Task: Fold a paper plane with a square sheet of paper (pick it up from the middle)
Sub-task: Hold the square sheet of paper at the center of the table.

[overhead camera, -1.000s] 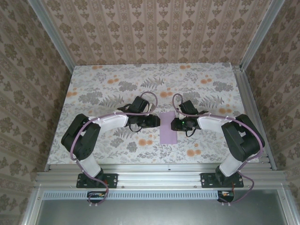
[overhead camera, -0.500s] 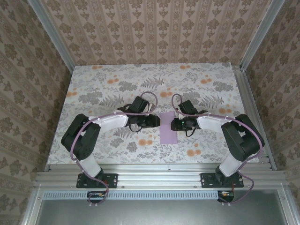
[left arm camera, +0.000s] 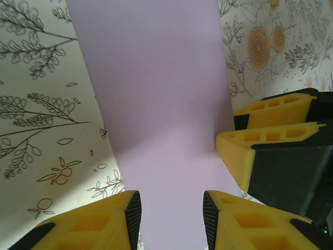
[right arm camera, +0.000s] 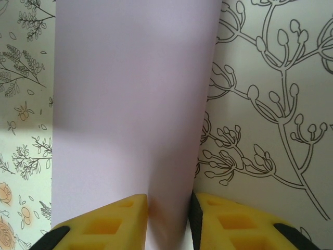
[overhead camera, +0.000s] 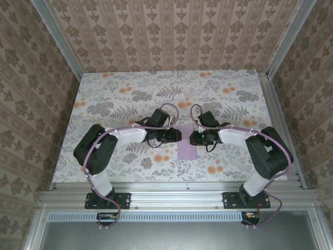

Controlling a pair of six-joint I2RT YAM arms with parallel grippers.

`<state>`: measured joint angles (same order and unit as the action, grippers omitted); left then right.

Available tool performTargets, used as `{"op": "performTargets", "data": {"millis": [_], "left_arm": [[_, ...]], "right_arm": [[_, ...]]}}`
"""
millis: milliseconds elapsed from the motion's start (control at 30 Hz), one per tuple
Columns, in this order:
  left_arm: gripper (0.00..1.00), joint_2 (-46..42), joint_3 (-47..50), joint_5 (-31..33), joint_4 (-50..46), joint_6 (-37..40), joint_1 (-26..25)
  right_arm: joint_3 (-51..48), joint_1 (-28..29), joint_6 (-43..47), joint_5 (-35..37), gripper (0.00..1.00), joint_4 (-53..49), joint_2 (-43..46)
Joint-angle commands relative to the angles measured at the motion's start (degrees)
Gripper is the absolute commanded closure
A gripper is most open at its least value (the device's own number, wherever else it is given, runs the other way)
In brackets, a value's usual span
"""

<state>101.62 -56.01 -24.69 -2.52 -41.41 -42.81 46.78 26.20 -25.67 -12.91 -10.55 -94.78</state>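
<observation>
The square sheet of paper (overhead camera: 186, 145), plain lavender, lies on the floral tablecloth as a narrow upright strip between the two arms. In the left wrist view the paper (left arm camera: 156, 94) runs under my left gripper (left arm camera: 170, 219), whose jaws stand apart above it with nothing pinched. My left gripper (overhead camera: 179, 135) is at the strip's left edge. My right gripper (overhead camera: 191, 138) is at its right edge. In the right wrist view my right gripper (right arm camera: 167, 219) is part open around a raised fold of the paper (right arm camera: 130, 104). Its yellow fingers (left arm camera: 270, 135) show beside the sheet. The paper plane is out of view.
The floral tablecloth (overhead camera: 119, 99) covers the table, which is walled by patterned panels at the back and sides. An aluminium rail (overhead camera: 177, 198) carries both arm bases at the near edge. Open cloth lies behind the grippers.
My left gripper has slid a little to the right over the paper's left edge, and its jaws have narrowed slightly. The right arm and the paper have stayed put.
</observation>
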Motion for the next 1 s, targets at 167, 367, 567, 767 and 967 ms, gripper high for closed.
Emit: {"op": "performTargets", "data": {"millis": [167, 367, 567, 767, 967], "left_arm": [[0.60, 1.73, -0.71, -0.02, 3.58, -3.50, -0.61], [0.60, 2.66, -1.18, -0.27, 3.64, -3.59, -0.83], [0.60, 3.49, -1.14, -0.43, 4.00, -3.75, -1.18], [0.60, 4.26, -1.34, -0.93, 4.98, -4.11, -1.64], [0.61, 5.79, -1.60, -1.15, 5.43, -4.20, -2.01]], "right_arm": [[-0.33, 0.61, -1.70, 0.67, 0.69, -1.22, -1.28], [-0.62, 0.61, -2.46, 0.86, 0.69, -0.99, -1.38], [-1.04, 0.69, -2.76, 0.87, 0.69, -0.53, -1.48], [-1.34, 0.79, -2.55, 0.78, 0.69, -0.23, -1.63], [-1.72, 0.96, -2.63, 0.73, 0.69, 0.14, -1.88]]}}
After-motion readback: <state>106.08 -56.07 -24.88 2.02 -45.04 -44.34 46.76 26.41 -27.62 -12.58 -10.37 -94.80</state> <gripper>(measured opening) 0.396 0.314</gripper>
